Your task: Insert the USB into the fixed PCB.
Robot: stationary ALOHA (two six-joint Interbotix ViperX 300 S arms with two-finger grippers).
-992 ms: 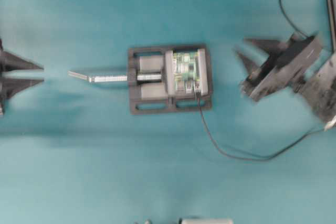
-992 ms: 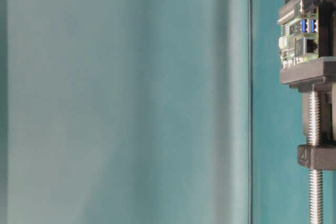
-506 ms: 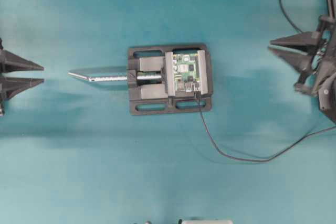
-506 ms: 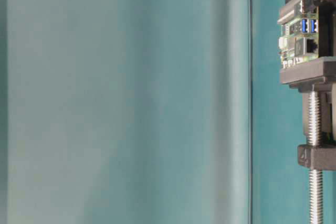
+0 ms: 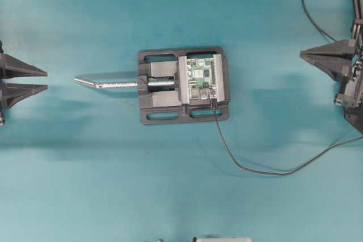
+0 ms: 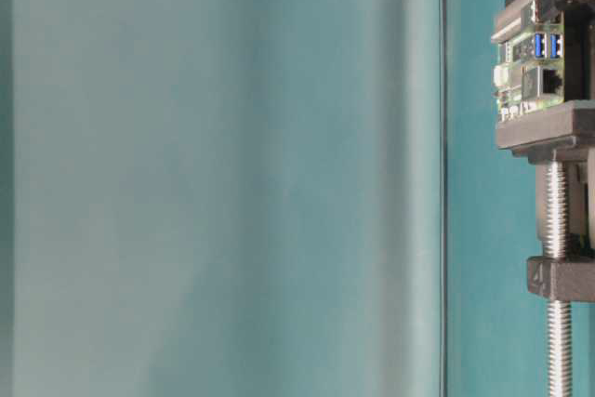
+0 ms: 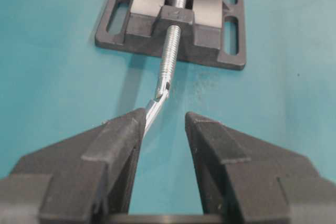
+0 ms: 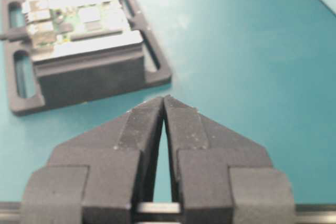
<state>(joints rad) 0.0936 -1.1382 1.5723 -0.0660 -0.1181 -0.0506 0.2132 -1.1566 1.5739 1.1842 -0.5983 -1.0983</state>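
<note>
The small green rectangular circuit board (image 5: 201,77) sits clamped in a black vise frame (image 5: 182,85) at frame centre, the tiny black USB plug (image 5: 212,101) at its lower edge. The left hand (image 5: 45,80), far left, is half open and empty. The right hand (image 8: 164,99), far right, has its tips together on nothing.

Your right arm has pulled back and closed up.

A second ago your right gripper (image 5: 306,56) sat tilted with its jaws spread, fairly near the vise (image 5: 184,86); now it rests at the right edge of the overhead view, well apart from the vise, level and pointing left. In the right wrist view its jaws meet at the tips with nothing between them. The blur has gone too.
</note>
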